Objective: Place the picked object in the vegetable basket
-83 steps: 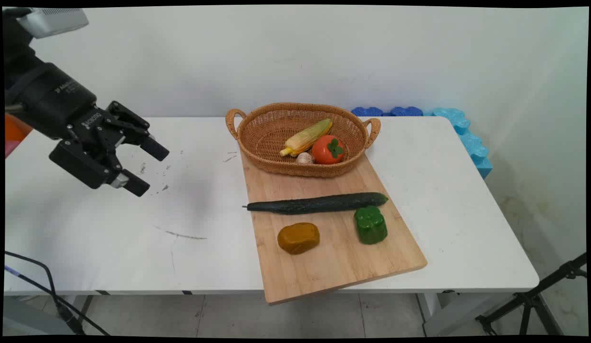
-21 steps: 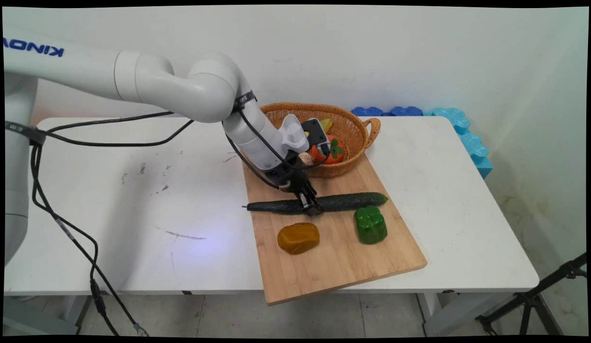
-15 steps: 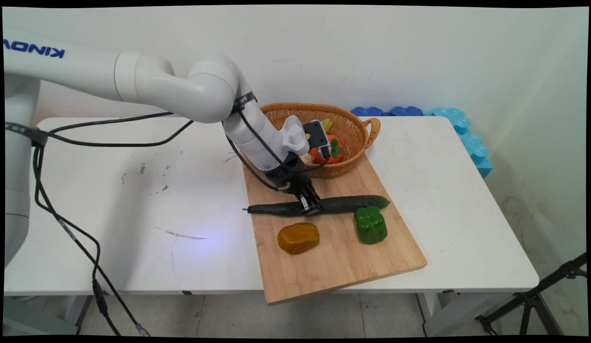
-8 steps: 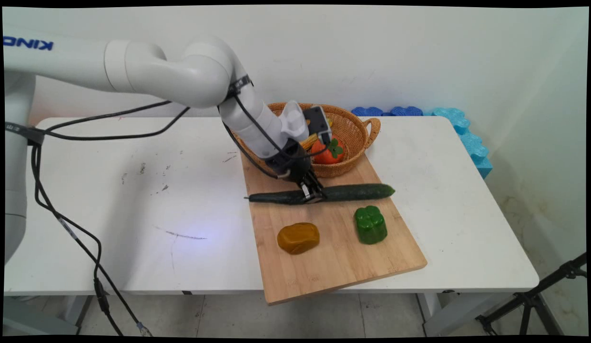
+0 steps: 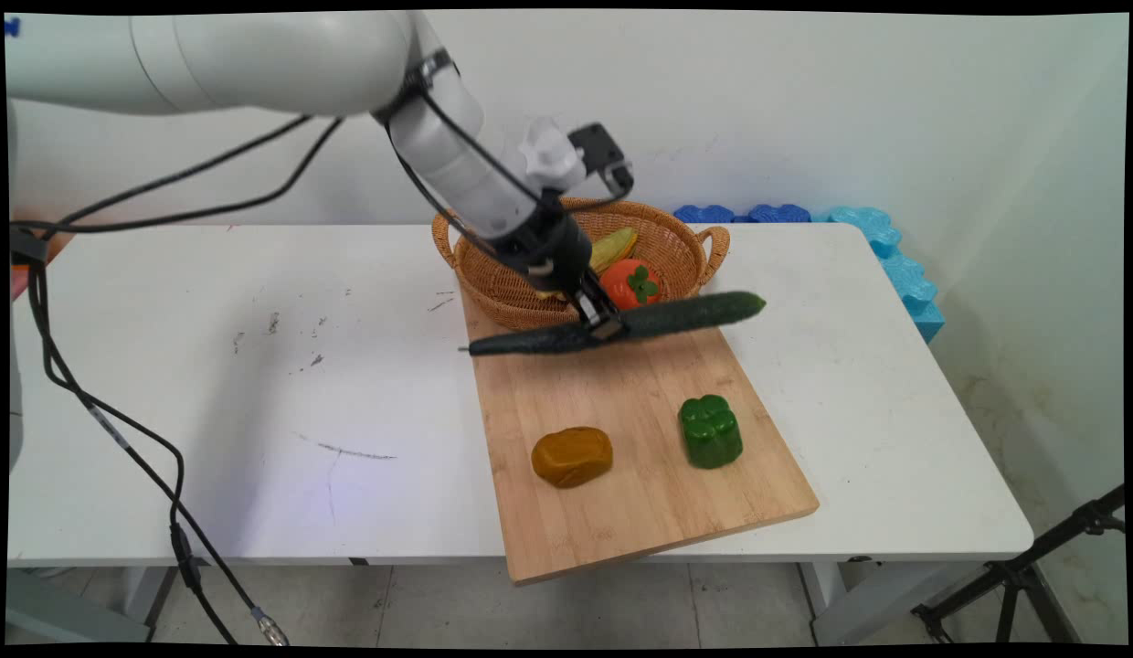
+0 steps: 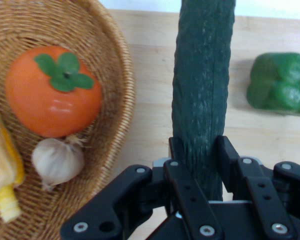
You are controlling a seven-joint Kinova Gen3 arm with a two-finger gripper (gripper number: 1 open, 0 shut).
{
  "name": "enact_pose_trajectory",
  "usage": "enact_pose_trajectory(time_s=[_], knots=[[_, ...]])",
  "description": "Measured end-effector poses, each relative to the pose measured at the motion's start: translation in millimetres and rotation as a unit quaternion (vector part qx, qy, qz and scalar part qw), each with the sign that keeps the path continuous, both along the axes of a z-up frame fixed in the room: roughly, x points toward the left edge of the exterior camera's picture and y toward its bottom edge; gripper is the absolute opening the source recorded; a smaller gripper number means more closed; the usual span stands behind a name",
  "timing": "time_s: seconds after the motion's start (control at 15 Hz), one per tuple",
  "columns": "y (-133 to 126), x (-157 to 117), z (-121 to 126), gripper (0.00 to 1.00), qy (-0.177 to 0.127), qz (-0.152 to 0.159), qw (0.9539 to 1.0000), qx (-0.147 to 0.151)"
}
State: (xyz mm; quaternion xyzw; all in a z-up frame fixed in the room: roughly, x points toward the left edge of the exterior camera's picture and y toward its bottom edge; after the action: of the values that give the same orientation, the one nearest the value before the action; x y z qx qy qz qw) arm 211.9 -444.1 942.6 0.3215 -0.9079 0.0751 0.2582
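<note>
Gripper [image 5: 606, 322] is squeezing the long green cucumber [image 5: 676, 316], holding it up over the wooden board [image 5: 640, 512] near the basket [image 5: 685, 242].

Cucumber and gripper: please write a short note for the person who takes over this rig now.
Gripper: shut on the cucumber near its middle, holding it in the air above the cutting board, just in front of the basket.
In the basket: corn, persimmon, garlic.
On the board: green pepper and brown potato, untouched.
Cucumber is lifted; it is not set down anywhere yet.
</note>
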Motion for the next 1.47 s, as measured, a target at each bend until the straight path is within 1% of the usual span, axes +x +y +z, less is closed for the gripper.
enact_pose_trajectory(time_s=[0.27,0.47,0.67,0.87,1.13,1.47], knots=[[-16,14,31,0.00,0.002,0.034,0.9994,-0.002],[-32,28,45,0.00,-0.003,0.062,0.9981,-0.007],[-48,43,52,0.00,-0.011,0.091,0.9957,-0.013],[-61,55,49,0.00,-0.018,0.116,0.9930,-0.016],[-77,66,37,0.00,-0.027,0.141,0.9895,-0.019],[-90,74,19,0.00,-0.040,0.159,0.9862,-0.019]])
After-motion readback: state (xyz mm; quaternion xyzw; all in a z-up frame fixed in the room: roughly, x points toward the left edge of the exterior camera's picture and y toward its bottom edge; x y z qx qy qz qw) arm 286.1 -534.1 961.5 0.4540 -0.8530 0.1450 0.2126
